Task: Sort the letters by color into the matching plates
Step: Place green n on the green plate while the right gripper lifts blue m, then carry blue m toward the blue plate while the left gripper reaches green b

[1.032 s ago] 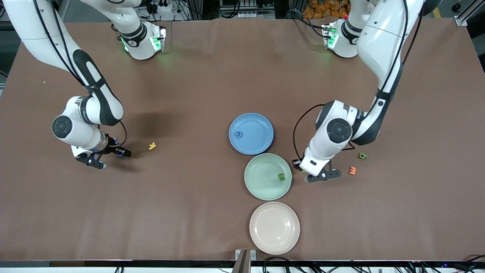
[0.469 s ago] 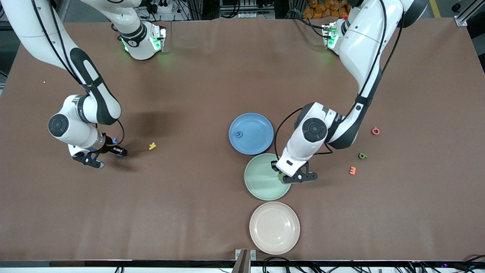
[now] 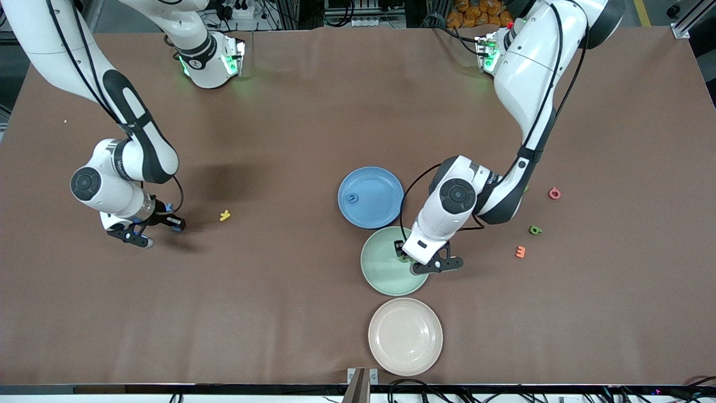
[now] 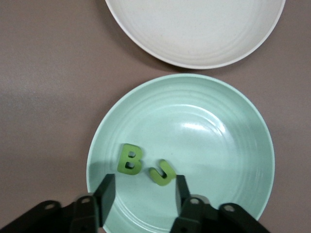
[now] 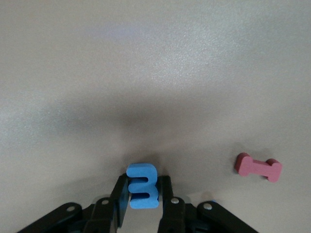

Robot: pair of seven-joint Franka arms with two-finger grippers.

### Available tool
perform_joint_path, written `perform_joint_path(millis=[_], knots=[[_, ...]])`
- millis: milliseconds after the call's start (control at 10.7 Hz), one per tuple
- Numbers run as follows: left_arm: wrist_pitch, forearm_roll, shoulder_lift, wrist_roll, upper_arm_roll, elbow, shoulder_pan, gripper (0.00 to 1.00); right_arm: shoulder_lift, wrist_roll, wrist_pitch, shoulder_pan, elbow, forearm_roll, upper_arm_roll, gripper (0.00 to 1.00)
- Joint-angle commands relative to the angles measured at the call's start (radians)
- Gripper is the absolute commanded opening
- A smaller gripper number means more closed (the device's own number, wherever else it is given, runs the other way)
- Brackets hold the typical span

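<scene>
My left gripper [image 3: 417,258] is open just above the pale green plate [image 3: 380,274]. In the left wrist view its fingers [image 4: 144,183] stand apart over that plate [image 4: 218,160], where a green B [image 4: 129,159] and a green J [image 4: 162,173] lie side by side. The blue plate [image 3: 380,190] holds one blue letter [image 3: 352,197]. The beige plate [image 3: 405,336] holds nothing. My right gripper [image 3: 156,228] is closing on a blue 3 [image 5: 142,191], low over bare table toward the right arm's end, its fingers [image 5: 143,183] at the 3's sides.
A yellow letter [image 3: 225,215] lies between my right gripper and the blue plate. A pink-red letter [image 5: 258,167] lies near my right gripper. Toward the left arm's end lie a red letter [image 3: 554,193], a green letter [image 3: 536,230] and an orange letter [image 3: 521,252].
My left gripper has moved from beside the orange letter to over the green plate and opened, leaving the green J beside the B. My right gripper at the blue 3 barely shifted.
</scene>
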Motion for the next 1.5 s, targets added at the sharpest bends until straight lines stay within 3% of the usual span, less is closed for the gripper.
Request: perform_joint_path(millis=[0, 188, 375, 563, 751, 938, 1126, 1407], knots=[[-0.077, 0.005, -0.045, -0.025, 0.009, 0.020, 0.009, 1.00, -0.017, -0.008, 0.025, -0.015, -0.028, -0.010, 0.017, 0.26], [-0.185, 0.010, -0.110, -0.023, 0.009, 0.014, 0.036, 1.00, -0.018, -0.024, 0.022, -0.007, -0.027, -0.029, 0.017, 0.19], [-0.293, 0.021, -0.174, -0.008, 0.010, 0.011, 0.061, 1.00, -0.027, -0.031, 0.002, -0.002, -0.002, -0.117, 0.020, 0.17], [-0.433, 0.021, -0.230, 0.029, 0.010, 0.009, 0.120, 1.00, -0.029, -0.031, -0.093, 0.017, 0.073, -0.214, 0.030, 0.18], [-0.530, 0.021, -0.260, 0.116, 0.009, -0.018, 0.174, 1.00, -0.029, -0.054, -0.203, 0.031, 0.168, -0.221, 0.073, 0.19], [-0.536, 0.021, -0.285, 0.138, 0.010, -0.078, 0.216, 1.00, -0.029, -0.050, -0.277, 0.057, 0.242, -0.213, 0.136, 0.18], [-0.512, 0.074, -0.314, 0.256, 0.007, -0.135, 0.262, 1.00, -0.029, -0.048, -0.290, 0.117, 0.274, -0.187, 0.158, 0.18], [-0.324, 0.076, -0.397, 0.464, -0.001, -0.323, 0.366, 1.00, -0.017, -0.053, -0.291, 0.250, 0.329, -0.184, 0.158, 0.19]])
